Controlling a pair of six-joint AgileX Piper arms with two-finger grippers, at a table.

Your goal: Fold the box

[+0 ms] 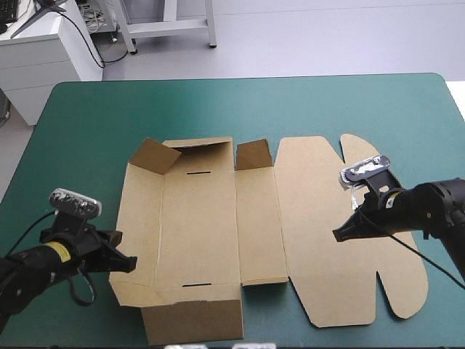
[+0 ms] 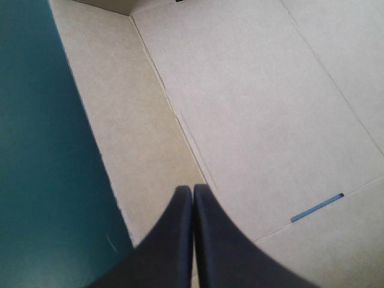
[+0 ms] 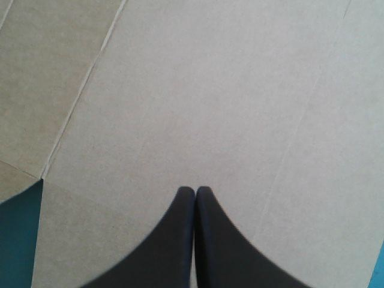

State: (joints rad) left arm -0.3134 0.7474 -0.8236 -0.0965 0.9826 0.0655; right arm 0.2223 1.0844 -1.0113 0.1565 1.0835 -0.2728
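Observation:
The brown box [image 1: 218, 218] lies in the middle of the teal-green table, partly formed. Its far wall and two corner flaps stand up, its near wall [image 1: 192, 320] is raised, and the lid panel [image 1: 327, 225] lies flat to the right. My left gripper [image 1: 129, 263] hovers at the box's left side panel, shut, with nothing in it; in the left wrist view the gripper [image 2: 192, 189] points over that panel [image 2: 120, 120] beside the floor crease. Over the flat lid my right gripper [image 1: 338, 235] is shut too, and the right wrist view shows this gripper [image 3: 195, 191] above bare board [image 3: 210, 90].
Teal-green cover [image 1: 87, 131] shows bare all around the box, widest on its left side. The lid's rounded tabs [image 1: 407, 291] reach toward the table's right edge. A slot [image 2: 317, 207] is cut in the box floor near the left gripper.

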